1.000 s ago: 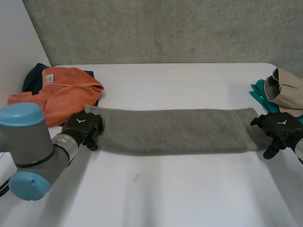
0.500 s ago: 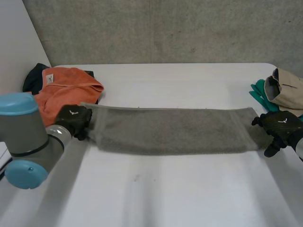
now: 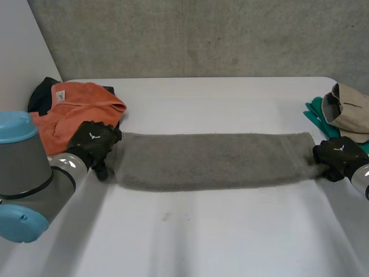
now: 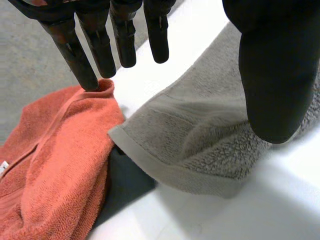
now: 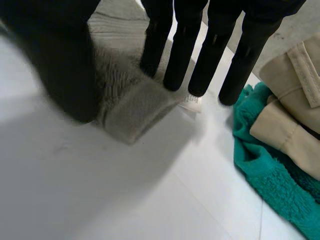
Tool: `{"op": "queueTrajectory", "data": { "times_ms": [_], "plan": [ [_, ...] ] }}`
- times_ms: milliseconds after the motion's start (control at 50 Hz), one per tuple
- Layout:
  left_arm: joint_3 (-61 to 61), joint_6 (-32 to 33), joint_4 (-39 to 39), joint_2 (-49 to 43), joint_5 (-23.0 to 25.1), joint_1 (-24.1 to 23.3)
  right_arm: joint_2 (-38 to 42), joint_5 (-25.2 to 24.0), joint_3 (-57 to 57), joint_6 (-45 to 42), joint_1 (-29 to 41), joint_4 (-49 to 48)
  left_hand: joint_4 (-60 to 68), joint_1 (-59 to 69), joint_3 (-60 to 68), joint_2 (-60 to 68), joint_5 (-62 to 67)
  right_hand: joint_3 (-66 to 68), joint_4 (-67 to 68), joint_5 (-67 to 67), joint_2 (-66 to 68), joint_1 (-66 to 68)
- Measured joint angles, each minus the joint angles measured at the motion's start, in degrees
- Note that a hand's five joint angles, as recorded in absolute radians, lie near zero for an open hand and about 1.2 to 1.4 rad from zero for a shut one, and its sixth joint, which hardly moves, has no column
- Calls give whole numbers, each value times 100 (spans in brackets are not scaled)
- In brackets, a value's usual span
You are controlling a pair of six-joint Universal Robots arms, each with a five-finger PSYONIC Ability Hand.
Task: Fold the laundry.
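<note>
Far-left corner of the desk (image 3: 219, 231): an orange towel (image 3: 81, 109) was heaped on a dark garment (image 3: 39, 95).

Left hand (image 3: 92, 143): at the left end of the grey towel (image 3: 213, 160), just right of the orange heap. In the left wrist view its fingers (image 4: 95, 47) were straight and spread. The thumb stood well apart from them, over the grey pile. Nothing was pinched. The towel's left end lay rumpled under the hand, its hem touching the dark garment.

Grey towel: folded into a long narrow strip. It lay across the middle of the desk, running left to right from one hand to the other.

Right hand (image 3: 337, 156): at the towel's right end. In the right wrist view its fingers (image 5: 185, 45) were straight, tips down at the doubled-over end. The thumb was on the near side and the cloth sat between them. I could not tell if they touched it. A small white label (image 5: 190, 102) showed at the fingertips.

Right edge: a beige garment (image 3: 349, 109) lay on a teal cloth (image 3: 314, 114), just beyond the right hand.
</note>
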Motion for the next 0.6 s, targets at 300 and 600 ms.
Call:
{"op": "queueTrajectory", "data": {
  "times_ms": [300,600],
  "plan": [
    [-250,-421,2,547,-12,24,-301,678,-25,-160,-757,-610,-42,0,-21,-66,-61,1568,1735,1610,1489,1153],
    [-582,-636,-27,1011,91,261,-1007,498,-396,-618,734,-934,-220,0,-216,-240,-223,1595,1743,1664,1491,1153]
  ]
}}
